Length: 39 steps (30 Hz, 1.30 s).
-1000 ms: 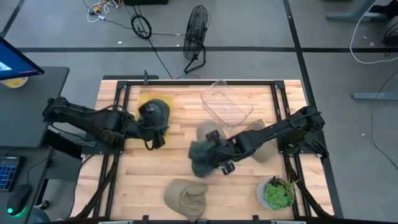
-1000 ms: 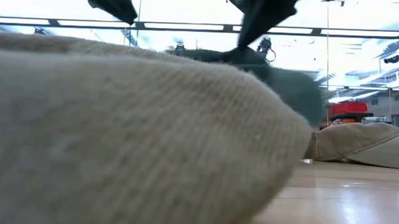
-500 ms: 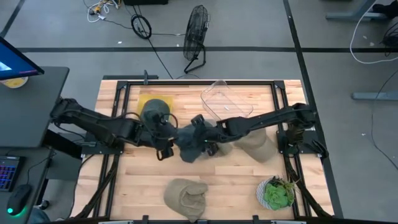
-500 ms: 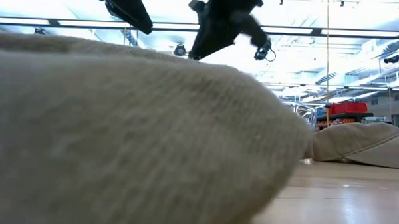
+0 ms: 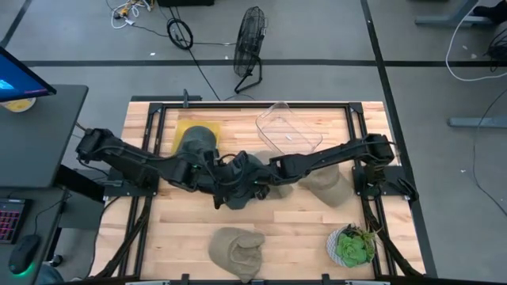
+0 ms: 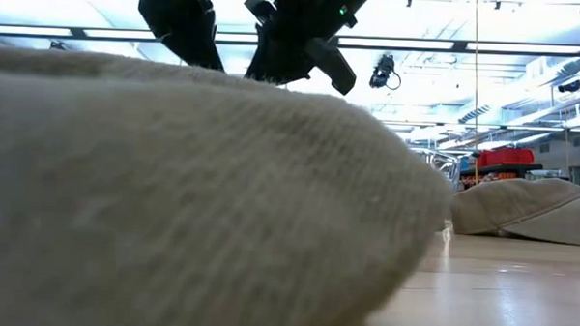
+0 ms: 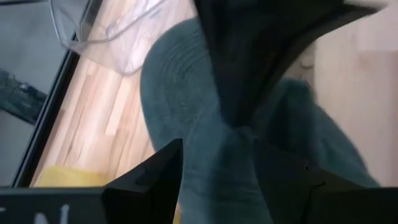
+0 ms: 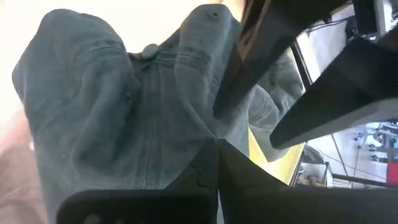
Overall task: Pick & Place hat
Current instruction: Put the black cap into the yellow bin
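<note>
Wooden slats form the surface [image 5: 190,229], framed in black rails on a grey floor, seen from overhead. At the centre of the frame the two dark arms meet over a dark grey-green hat [image 5: 240,179]. The left tool [image 5: 223,183] reaches in from the left edge and the right tool [image 5: 258,180] from the right; both are against the hat. In the right wrist view the right tool's fingers are pinched onto a fold of the hat's fabric. In the left wrist view the left tool's fingers lie on either side of the cloth, but whether they grip it cannot be told.

A yellow mat [image 5: 187,128] lies at upper left of the surface with another dark hat [image 5: 198,143] on it. A clear plastic bin [image 5: 288,130] sits at upper centre. A beige hat [image 5: 325,184] lies right of centre, a second beige hat [image 5: 237,250] at the bottom centre, and a potted plant [image 5: 352,245] at lower right. A black fan [image 5: 249,49] stands on the floor beyond.
</note>
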Tool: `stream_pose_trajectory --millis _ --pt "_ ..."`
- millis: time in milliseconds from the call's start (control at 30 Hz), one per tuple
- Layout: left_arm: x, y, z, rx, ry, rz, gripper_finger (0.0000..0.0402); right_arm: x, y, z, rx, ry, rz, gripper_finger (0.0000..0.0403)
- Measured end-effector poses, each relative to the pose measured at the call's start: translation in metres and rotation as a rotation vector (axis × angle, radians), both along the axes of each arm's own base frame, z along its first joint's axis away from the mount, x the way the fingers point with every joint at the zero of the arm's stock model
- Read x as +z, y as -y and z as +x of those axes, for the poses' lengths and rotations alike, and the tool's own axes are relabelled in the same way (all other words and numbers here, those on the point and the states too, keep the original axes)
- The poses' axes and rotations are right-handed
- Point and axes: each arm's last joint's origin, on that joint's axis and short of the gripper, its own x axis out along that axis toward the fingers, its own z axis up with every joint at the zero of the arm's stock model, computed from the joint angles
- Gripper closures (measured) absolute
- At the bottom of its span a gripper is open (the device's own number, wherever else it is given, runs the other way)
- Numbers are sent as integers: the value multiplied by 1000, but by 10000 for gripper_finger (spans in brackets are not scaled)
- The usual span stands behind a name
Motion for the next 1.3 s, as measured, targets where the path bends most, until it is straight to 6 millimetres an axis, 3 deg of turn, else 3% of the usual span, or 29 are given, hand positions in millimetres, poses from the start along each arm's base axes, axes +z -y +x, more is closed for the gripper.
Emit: stream_pose_trajectory --millis 233,433,767,1000,1300 --pt "-5 -10 4 51 -16 -3 205 1 -12 -2 21 5 -27 403" --pt "-6 -11 5 18 -36 -68 205 5 -21 -1 -5 51 -150 403" --pt "-5 -2 5 -31 -43 -75 205 -4 -19 -12 -4 -92 -172 403" --pt "-1 -2 12 -45 37 -82 205 -2 -19 -9 -32 -48 -140 403" --pt "-13 -3 17 -62 -24 -41 205 2 -23 -5 -37 16 -130 403"
